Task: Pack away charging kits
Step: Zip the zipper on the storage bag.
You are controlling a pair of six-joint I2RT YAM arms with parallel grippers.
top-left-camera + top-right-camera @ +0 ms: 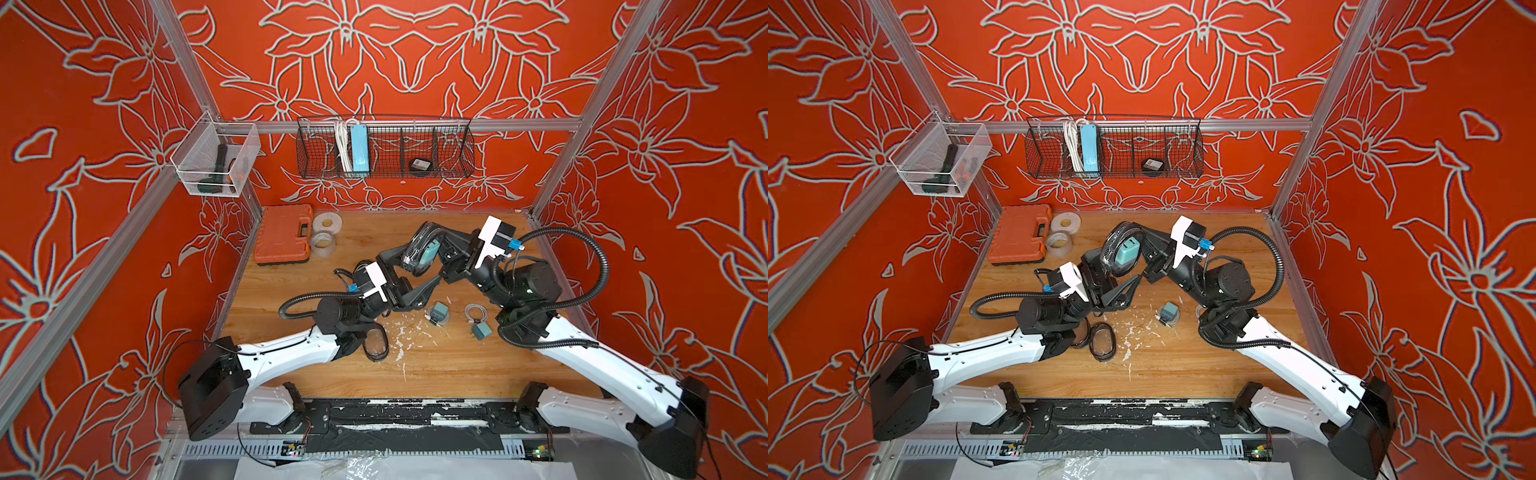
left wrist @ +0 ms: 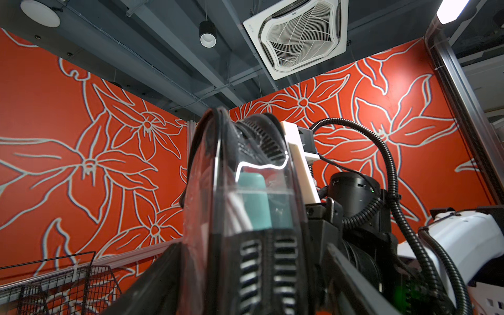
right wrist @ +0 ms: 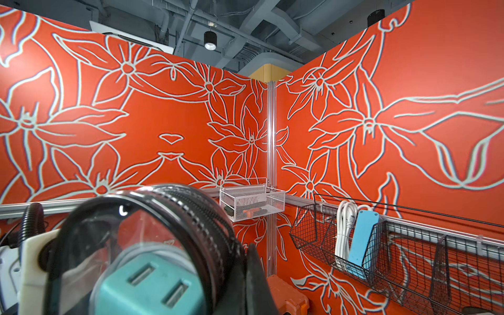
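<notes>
The clear oval case (image 1: 415, 243), teal plug adapter (image 1: 429, 251) inside, hangs raised, long axis fore-and-aft; the right gripper (image 1: 444, 249) clamps its right rim, the left gripper (image 1: 411, 272) straddles its near end, grip indeterminate.

Stereo head: mounted high, opposite the black wire basket (image 1: 455, 156), looking down and toward it. Far off. Both top views take in the whole cell, same content with a small sideways offset.
Left wrist cam: out in front of the basket, tilted steeply up, ceiling (image 2: 163, 41) in shot, only a piece of the basket visible. Very close to the clear zip case (image 2: 245, 196), seen edge-on.
Right wrist cam: also in front of the basket, tilted up, facing the wall corner past its power strip (image 3: 362, 245) end. Same case at the lens, face-on.
Wrist views share the case and the teal plug adapter (image 3: 150, 286) inside.
</notes>
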